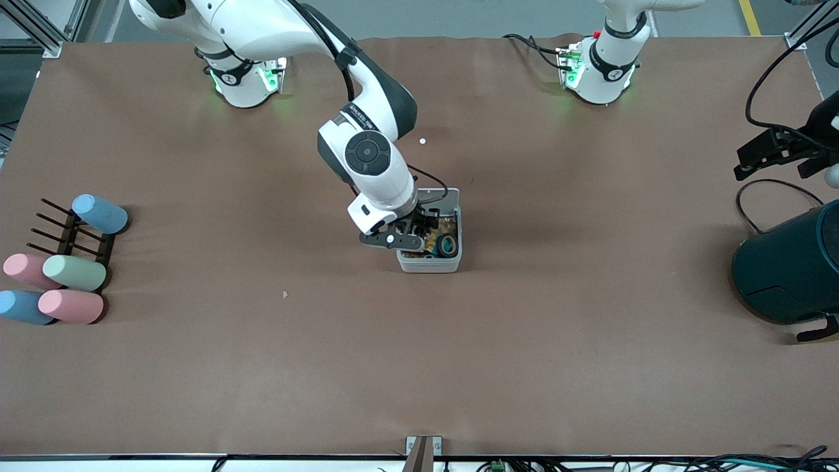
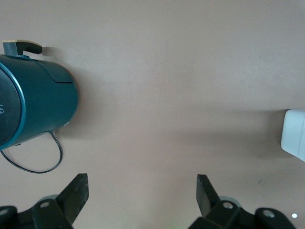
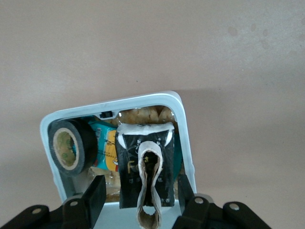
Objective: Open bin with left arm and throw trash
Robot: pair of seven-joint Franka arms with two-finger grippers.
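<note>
The small white-grey bin (image 1: 429, 263) stands mid-table with its lid (image 1: 440, 198) tipped up on the side farther from the front camera. Inside it, the right wrist view shows the black tape roll (image 3: 69, 145), the black snack wrapper (image 3: 128, 167) and the pinched open rim of a crushed paper container. My right gripper (image 1: 429, 236) hangs open just over the bin's contents (image 3: 141, 181), one finger on each side of the wrapper. My left gripper (image 1: 742, 162) is open and empty (image 2: 143, 183) over the table at the left arm's end. The bin's corner (image 2: 295, 136) shows there too.
A big dark teal cylinder (image 1: 790, 269) with a cable lies at the left arm's end, also in the left wrist view (image 2: 38, 105). Several pastel cylinders (image 1: 73, 272) and a dark rack (image 1: 69, 233) lie at the right arm's end of the table. A tiny tan scrap (image 1: 285, 295) and a white dot (image 1: 423, 140) lie on the table.
</note>
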